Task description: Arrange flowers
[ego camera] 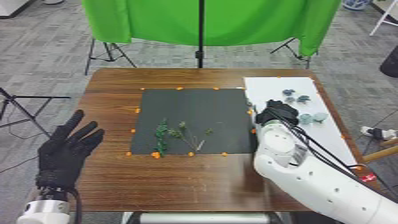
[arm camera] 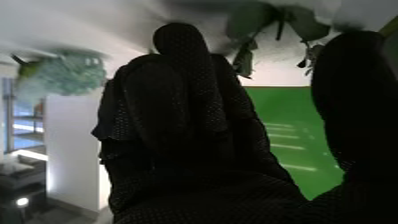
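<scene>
My right hand (ego camera: 277, 111) is over the left part of the white sheet (ego camera: 282, 84). In the right wrist view the same hand (arm camera: 191, 120) has its fingers together and the thumb still apart, and it is closing. Green leaves (arm camera: 253, 21) show beyond the gap, and a pale green bloom (arm camera: 75, 74) lies past the fingers. Pale blooms (ego camera: 306, 119) and darker ones (ego camera: 289, 92) rest on the sheet. A leafy stem (ego camera: 161, 137) and thin sprigs (ego camera: 188, 135) lie on the dark mat (ego camera: 191, 107). My left hand (ego camera: 64, 156) is open at the table's left side.
Orange markers (ego camera: 155, 155) dot the mat's border on the brown table (ego camera: 204, 192). A green cloth (ego camera: 160, 22) hangs on a stand behind the table. Black cables run along my right forearm, which spans the table's front right.
</scene>
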`<state>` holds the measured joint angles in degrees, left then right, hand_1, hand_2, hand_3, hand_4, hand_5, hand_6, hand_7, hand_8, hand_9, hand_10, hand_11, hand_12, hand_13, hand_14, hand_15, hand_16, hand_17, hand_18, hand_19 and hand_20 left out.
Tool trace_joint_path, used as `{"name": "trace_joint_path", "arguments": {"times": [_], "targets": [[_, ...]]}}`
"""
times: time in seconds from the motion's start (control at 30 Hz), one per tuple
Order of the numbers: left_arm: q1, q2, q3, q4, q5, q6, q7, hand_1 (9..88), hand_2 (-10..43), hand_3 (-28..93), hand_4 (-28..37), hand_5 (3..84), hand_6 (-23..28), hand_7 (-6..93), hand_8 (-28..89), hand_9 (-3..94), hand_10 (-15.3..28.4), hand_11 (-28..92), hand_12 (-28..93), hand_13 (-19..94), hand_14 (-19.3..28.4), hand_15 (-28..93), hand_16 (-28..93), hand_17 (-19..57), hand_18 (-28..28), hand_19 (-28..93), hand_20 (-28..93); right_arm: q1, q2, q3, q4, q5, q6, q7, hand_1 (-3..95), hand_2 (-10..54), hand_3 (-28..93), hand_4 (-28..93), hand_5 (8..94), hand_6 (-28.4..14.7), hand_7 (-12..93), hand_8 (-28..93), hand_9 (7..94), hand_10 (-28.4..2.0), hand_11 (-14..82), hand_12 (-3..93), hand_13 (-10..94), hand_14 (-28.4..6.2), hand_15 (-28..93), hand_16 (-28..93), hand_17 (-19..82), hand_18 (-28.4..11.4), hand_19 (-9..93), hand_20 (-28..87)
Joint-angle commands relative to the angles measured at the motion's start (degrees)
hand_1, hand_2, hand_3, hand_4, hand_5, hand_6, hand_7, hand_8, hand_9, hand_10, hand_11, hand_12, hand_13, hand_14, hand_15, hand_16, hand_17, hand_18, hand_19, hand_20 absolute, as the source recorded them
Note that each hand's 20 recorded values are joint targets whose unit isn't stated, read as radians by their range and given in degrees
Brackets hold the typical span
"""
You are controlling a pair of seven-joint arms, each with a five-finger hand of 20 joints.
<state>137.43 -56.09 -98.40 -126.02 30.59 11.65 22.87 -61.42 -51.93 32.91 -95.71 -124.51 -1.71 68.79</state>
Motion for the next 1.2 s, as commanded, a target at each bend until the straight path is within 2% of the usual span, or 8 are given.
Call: {"name": "trace_joint_path", "arguments": {"times": [0.03, 0.17, 0.3, 0.33, 0.43, 0.53, 0.9, 1.2], "targets": [[-0.36, 0.99, 0.85, 0.26, -0.83, 0.19, 1.22, 19.3, 8.8, 76, -28.3, 34.1, 5.6, 10.5, -10, 33.9, 18.4, 20, 10, 24, 27.9, 47, -8, -9.5, 28.4, 55, 11, 2.16, -4.31, -6.99, 6.40, -0.18, -2.55, -1.17, 43.5, -9.5, 70, -28, 77.9, -3.4, 15, -3, 80.0, -13.9, 38.3, 18.1, 73, -10.7, 73, 16, 35, -27.6, 93, 25], [-0.36, 0.71, 0.82, 0.25, -0.68, 0.16, 1.38, 19.3, 8.8, 76, -28.3, 34.1, 5.6, 10.5, -10, 33.9, 18.4, 20, 10, 24, 27.9, 47, -8, -9.5, 28.4, 55, 11, 1.61, -3.13, -7.19, 5.64, -2.14, 0.99, -2.15, 56.3, -9.5, 66, -28, 88.7, -1.6, 20, 6, 90.3, -10.0, 34.1, 26.9, 79, -7.5, 72, 19, 39, -25.3, 93, 31], [0.38, 0.69, 0.32, 0.07, -0.81, 0.33, 1.49, 19.3, 8.8, 76, -28.3, 34.2, 5.7, 10.5, -10, 33.8, 18.4, 19, 10, 24, 27.9, 47, -8, -9.5, 28.4, 55, 10, 1.44, -0.99, -7.11, 3.64, -5.65, 7.68, -2.20, 57.2, -9.5, 67, -28, 91.1, -1.5, 19, 6, 92.7, -10.1, 35.8, 25.7, 81, -7.2, 73, 20, 41, -24.5, 93, 35], [0.95, 1.44, 0.44, -0.09, -1.44, 0.91, 2.52, 19.3, 8.8, 76, -28.3, 34.2, 5.6, 10.6, -10, 33.8, 18.4, 19, 10, 24, 27.9, 46, -8, -9.6, 28.4, 55, 10, 1.66, -0.79, -6.81, 3.28, -6.07, 8.89, -2.52, 57.0, -9.5, 68, -28, 91.4, -1.5, 19, 6, 92.9, -10.2, 36.0, 25.6, 82, -7.2, 73, 20, 41, -24.3, 93, 36], [1.16, 1.16, 0.26, -0.14, -1.44, 0.75, 2.22, 19.3, 8.8, 76, -28.3, 34.2, 5.7, 10.7, -10, 33.9, 18.4, 19, 10, 24, 27.8, 46, -8, -9.6, 28.4, 55, 10, 1.70, 0.42, -5.74, 0.85, -5.94, 12.10, -2.23, 56.7, -9.5, 70, -28, 92.2, -1.9, 19, 7, 93.4, -10.4, 36.8, 25.2, 82, -7.2, 73, 20, 42, -24.2, 93, 39], [1.67, 2.16, 0.45, -0.34, -2.22, 1.45, 3.37, 19.3, 8.8, 76, -28.3, 34.2, 5.7, 10.7, -10, 33.9, 18.4, 20, 10, 24, 27.9, 46, -8, -9.6, 28.4, 55, 10, 1.71, 1.18, -4.67, -1.91, -6.11, 13.80, -2.75, 56.7, -9.5, 70, -28, 92.6, -2.1, 19, 7, 93.6, -10.4, 37.0, 25.3, 82, -7.2, 74, 20, 42, -24.2, 93, 40], [2.00, 0.82, -0.60, -0.98, -0.79, 1.33, 2.08, 19.3, 8.8, 76, -28.3, 34.2, 5.7, 10.7, -10, 33.9, 18.4, 20, 10, 24, 27.9, 46, -8, -9.6, 28.4, 55, 10, -5.55, -2.41, 2.67, -13.33, -4.38, 7.65, -5.12, 57.0, -9.5, 72, -28, 93.1, -2.9, 19, 9, 93.7, -11.1, 38.7, 24.5, 83, -7.9, 75, 21, 42, -24.9, 93, 43], [1.62, 0.18, -0.45, -0.94, -0.20, 0.97, 1.13, 19.5, 8.7, 76, -28.3, 34.2, 5.8, 10.7, -10, 33.9, 18.4, 20, 10, 24, 27.9, 47, -8, -9.6, 28.4, 55, 10, -8.85, -7.35, 0.87, -12.08, -3.57, 2.23, -4.20, 56.0, -9.5, 72, -28, 93.0, -2.7, 19, 10, 93.3, -11.8, 41.1, 23.0, 82, -8.3, 76, 21, 42, -25.5, 93, 45]]}}
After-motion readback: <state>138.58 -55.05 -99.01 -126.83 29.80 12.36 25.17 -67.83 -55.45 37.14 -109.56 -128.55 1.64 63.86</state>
